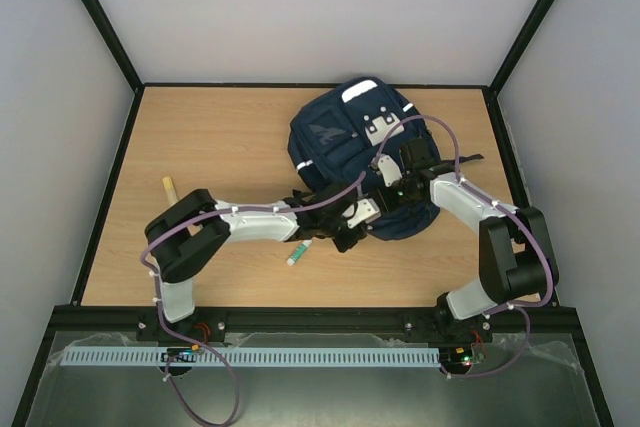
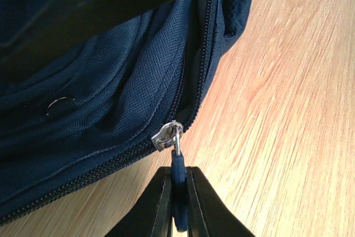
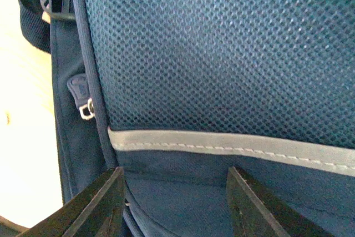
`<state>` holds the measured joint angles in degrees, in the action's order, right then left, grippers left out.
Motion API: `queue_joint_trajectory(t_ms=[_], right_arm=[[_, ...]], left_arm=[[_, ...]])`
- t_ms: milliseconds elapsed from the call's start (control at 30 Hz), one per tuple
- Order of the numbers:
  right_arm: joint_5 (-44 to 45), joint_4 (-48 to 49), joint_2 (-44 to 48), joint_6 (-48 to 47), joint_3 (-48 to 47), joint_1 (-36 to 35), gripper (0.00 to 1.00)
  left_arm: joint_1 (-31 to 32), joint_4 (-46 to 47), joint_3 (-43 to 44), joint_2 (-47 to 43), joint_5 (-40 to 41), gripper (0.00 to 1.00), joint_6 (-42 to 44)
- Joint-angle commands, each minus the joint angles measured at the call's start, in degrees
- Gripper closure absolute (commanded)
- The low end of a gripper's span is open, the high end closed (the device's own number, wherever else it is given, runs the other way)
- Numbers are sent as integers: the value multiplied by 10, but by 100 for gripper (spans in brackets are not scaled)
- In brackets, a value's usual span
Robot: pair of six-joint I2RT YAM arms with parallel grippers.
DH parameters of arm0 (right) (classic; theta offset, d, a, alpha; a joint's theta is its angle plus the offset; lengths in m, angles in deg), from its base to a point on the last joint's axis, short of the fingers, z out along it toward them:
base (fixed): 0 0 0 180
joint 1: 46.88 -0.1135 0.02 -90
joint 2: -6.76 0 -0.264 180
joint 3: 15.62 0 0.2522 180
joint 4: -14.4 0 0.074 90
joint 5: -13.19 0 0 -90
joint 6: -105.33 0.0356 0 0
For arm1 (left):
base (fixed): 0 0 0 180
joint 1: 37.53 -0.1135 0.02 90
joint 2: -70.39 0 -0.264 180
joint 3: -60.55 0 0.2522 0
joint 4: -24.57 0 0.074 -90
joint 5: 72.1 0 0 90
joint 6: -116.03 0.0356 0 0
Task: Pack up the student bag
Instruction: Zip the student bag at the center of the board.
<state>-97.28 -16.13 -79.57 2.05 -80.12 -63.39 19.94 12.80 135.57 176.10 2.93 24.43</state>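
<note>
Lying toward the far right of the wooden table (image 1: 220, 137) was the student bag (image 1: 340, 137), left gripper (image 2: 178, 177) clamped tight on its blue zipper pull (image 2: 177, 162), right gripper (image 3: 176, 175) stood half spread over its mesh panel (image 3: 222, 54), gripping nothing.

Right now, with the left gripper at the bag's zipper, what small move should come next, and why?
Probably draw the left gripper slowly along the zipper track: its jaws are shut on the blue pull tab hanging from the slider of the student bag, while the right gripper stands open over the bag.
</note>
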Motion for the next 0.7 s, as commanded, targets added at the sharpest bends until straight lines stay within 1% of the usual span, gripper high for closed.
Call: queue_joint_trajectory(t_ms=[0,133,367,467,533,567,633,667], right_arm=[[-6,-23,-3,0,-6,1,49],[-17,-27,-6,1,-7,3,49],[-23,-32,-5,0,-12,4,52],[-26,-34,4,1,-12,9,52],[-30,-36,15,2,-12,19,52],[-33,-39,22,4,-14,22,52],[-40,-42,48,8,-18,39,52],[-41,-41,61,11,-18,46,52]], left_arm=[[34,-2,43,28,-39,98,6],[54,3,67,46,-28,98,6],[86,69,82,60,14,97,-16],[95,53,104,77,28,96,-9],[96,25,111,73,46,91,1],[96,13,109,64,59,87,4],[96,-16,101,35,83,68,8],[96,-31,95,15,95,60,12]])
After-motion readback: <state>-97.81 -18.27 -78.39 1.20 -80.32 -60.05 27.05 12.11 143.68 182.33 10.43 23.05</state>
